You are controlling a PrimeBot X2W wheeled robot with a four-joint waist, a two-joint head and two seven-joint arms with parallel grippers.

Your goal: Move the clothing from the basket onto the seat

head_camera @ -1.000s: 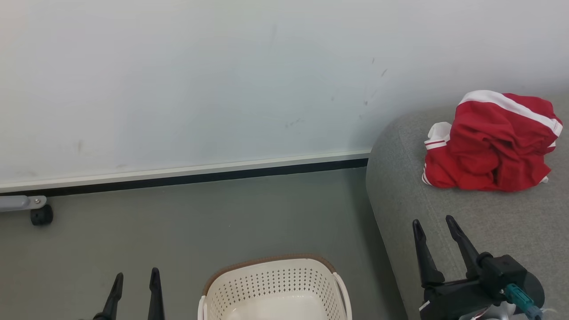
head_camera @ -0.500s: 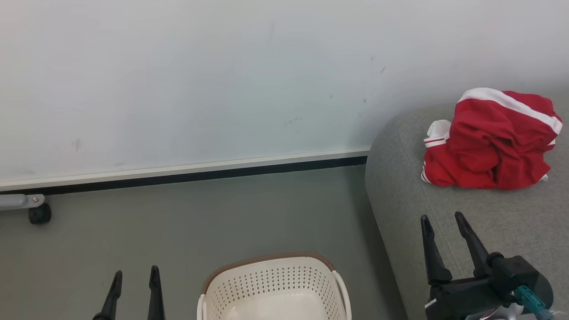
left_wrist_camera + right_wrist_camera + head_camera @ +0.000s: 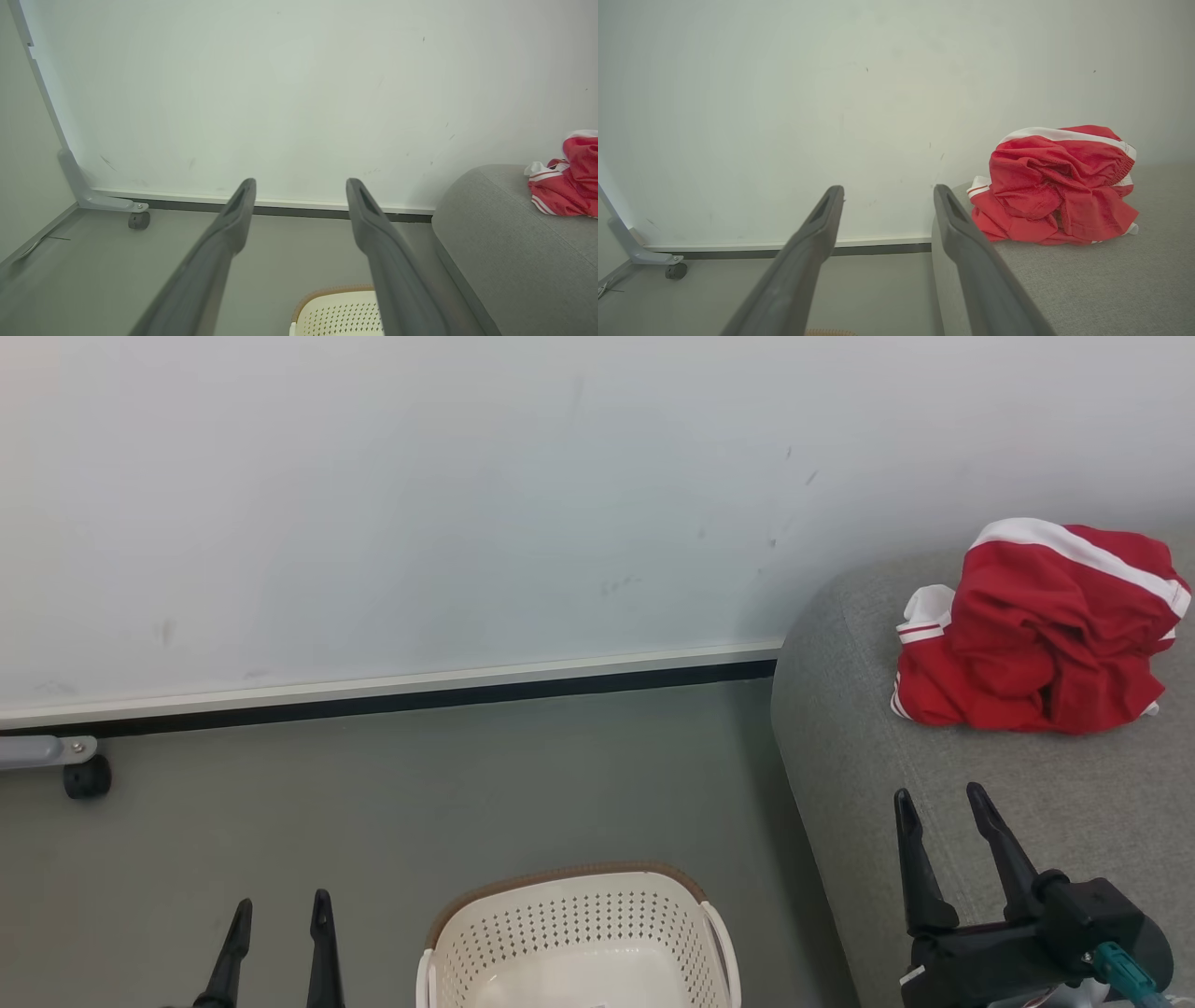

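At the lower right of the head view, the right gripper (image 3: 938, 791) has two long, slim black fingers tapering to rounded tips, set in a blocky black housing (image 3: 990, 957) with a small white mark at its left corner. A teal connector (image 3: 1114, 964) plugs in beside a rounded black knuckle. The left gripper (image 3: 283, 901), lower left, has matching fingers. In the left wrist view the fingers (image 3: 233, 219) look matte charcoal, each with a narrow recessed slot near the tip.

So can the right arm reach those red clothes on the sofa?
Probably yes. The right gripper hangs open over the seat, and only bare grey cushion lies between it and the clothing piled farther along.
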